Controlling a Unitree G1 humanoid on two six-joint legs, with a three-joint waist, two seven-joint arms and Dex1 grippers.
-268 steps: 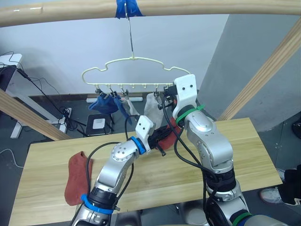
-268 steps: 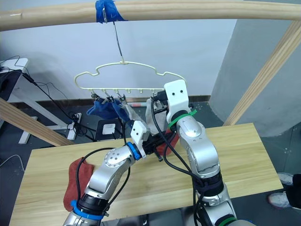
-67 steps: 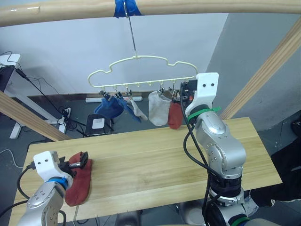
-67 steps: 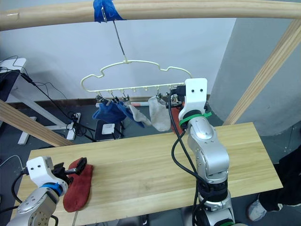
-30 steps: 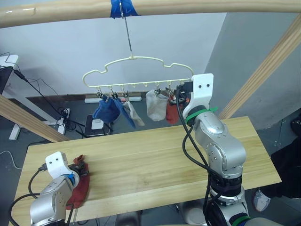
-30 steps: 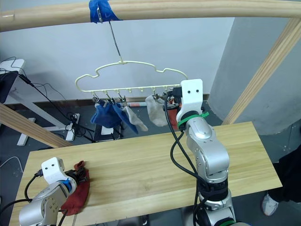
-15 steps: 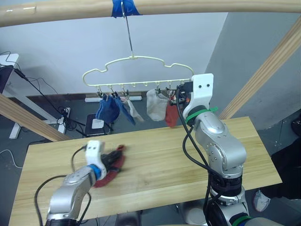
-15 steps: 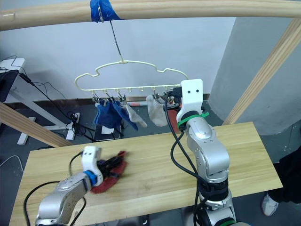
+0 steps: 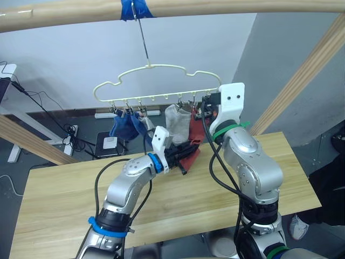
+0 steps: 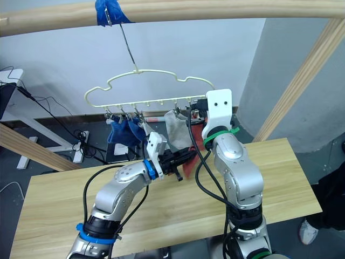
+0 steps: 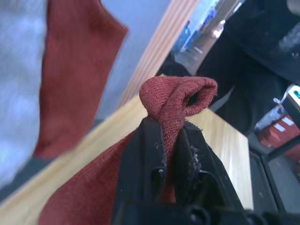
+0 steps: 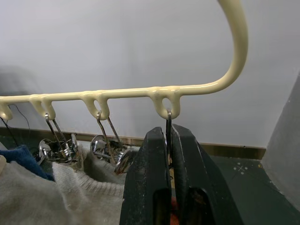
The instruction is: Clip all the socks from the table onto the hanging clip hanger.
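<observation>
Last rust-red sock raised at frame centre, under the hanger.

Eye views: 1 clip hanger (image 9: 156, 81) upper centre, carrying 5 socks (image 9: 173, 120); table (image 9: 59, 189) bare.
Left wrist: left gripper (image 11: 171, 140) pinching 1 red sock (image 11: 176, 96).
Right wrist: right gripper (image 12: 169, 140) pressed together on 1 end clip (image 12: 168, 123).

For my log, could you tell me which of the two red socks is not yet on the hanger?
The red sock pinched in the left gripper's fingers; the other red sock hangs clipped to the hanger.

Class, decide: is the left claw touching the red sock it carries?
Touching. In the left wrist view the left claw has both black fingers pinched on a fold of the red sock.
</observation>
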